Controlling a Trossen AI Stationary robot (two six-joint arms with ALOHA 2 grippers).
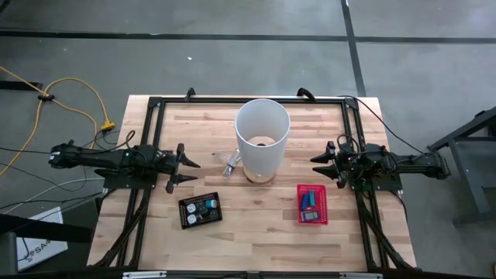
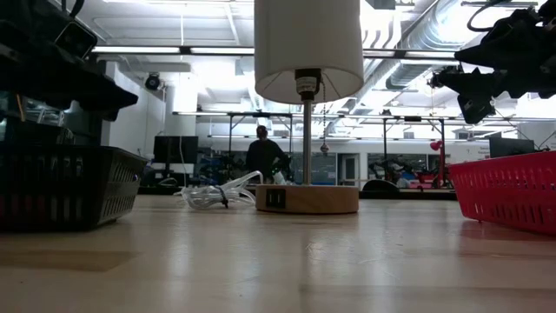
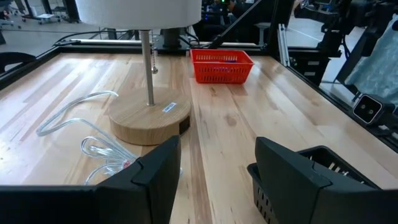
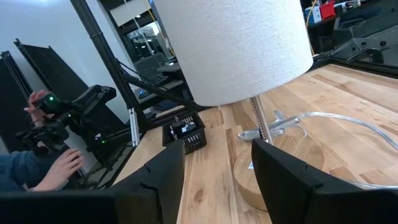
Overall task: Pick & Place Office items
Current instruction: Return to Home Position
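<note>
White lampshade [image 2: 308,43], pale wooden lamp base [image 3: 149,118], red mesh basket [image 2: 508,196], black basket [image 2: 69,187], blond plank-striped tabletop [image 1: 263,225].

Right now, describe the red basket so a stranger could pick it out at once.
Start at the white-shaded lamp at the middle of the wooden table. On the right arm's side of its base sits the red basket. It alone is red mesh with blue pieces inside; the other basket, on the left arm's side, is black.
</note>
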